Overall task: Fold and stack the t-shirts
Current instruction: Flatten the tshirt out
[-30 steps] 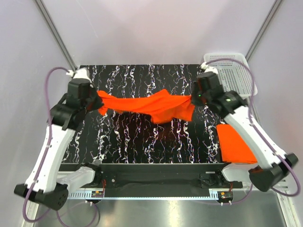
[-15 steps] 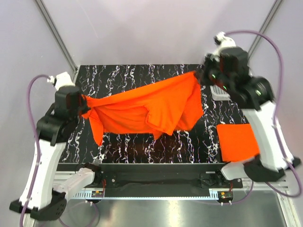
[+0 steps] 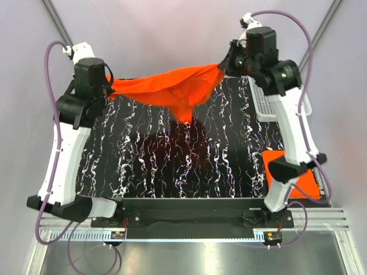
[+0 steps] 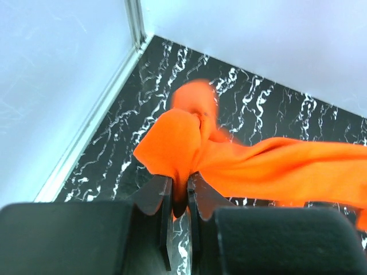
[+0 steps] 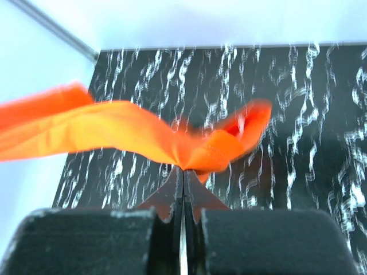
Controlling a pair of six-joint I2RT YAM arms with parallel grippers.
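Both jaws tight on t-shirt (image 3: 171, 88)

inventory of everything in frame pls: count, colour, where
held t-shirt: 1, orange, off the table, strung between the two tools above its far half
folded t-shirt: 1, orange, near right corner of the table, partly hidden by the right arm
basket: 1, white mesh, far right of the table
table: 1, black with white veining
cables: 2, purple, one looping off each wrist
left arm: 1, white and black, left side, reaching to the far left
right arm: 1, white and black, right side, reaching to the far right
left tool: 1, black, shut on the held t-shirt's left end
right tool: 1, black, shut on its right end
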